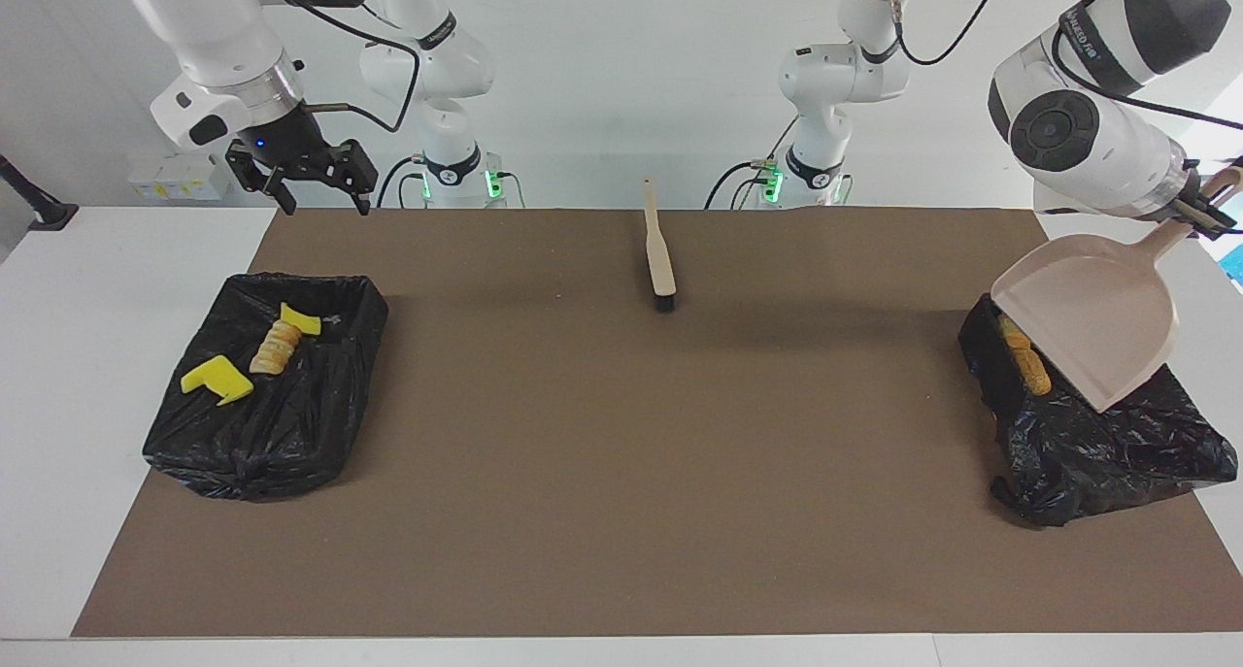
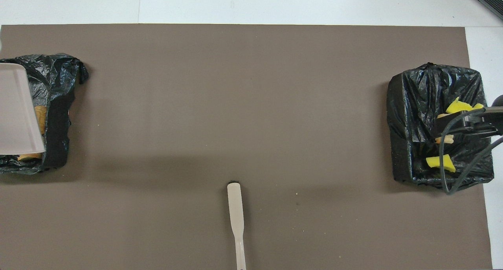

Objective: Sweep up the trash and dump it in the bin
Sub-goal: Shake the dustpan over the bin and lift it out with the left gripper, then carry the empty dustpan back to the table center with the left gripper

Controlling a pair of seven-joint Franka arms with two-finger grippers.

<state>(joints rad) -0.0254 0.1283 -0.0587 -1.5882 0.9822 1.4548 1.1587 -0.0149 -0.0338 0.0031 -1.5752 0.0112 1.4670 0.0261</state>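
**opA:** Quick one from the remote desk. How do you rate the trash [image 1: 1025, 358] for handling? It's all sitting in the two black bins: the bin [image 1: 1097, 424] at the left arm's end and the bin [image 1: 262, 385] at the right arm's end, where I see two yellow chunks [image 1: 217, 379] and a tan lump [image 1: 275, 347].

**opB:** Light and squishy, I'd guess. The yellow ones look like foam, the tan ones like bread, so nothing fragile or slippery. They'd probably tumble and bounce rather than slide, so I wouldn't pinch them; the dustpan [image 1: 1092, 322] does the carrying.

**opA:** And the pan itself?

**opB:** Stiff plastic, probably light. The handle end is the place to hold it, and that's where my left claw [image 1: 1207, 211] is clenched on it. That arm comes in high, wrist bent down, pan tipped steeply with its lip low over the bin, hiding most of what's in there. I only see two orange lumps poking out.

**opA:** Right side?

**opB:** The right claw [image 1: 320, 193] waits in the air over the counter [image 1: 621, 453] edge by its bin, released, holding nothing. The brush [image 1: 660, 259] lies flat mid-counter near the robots, untouched.
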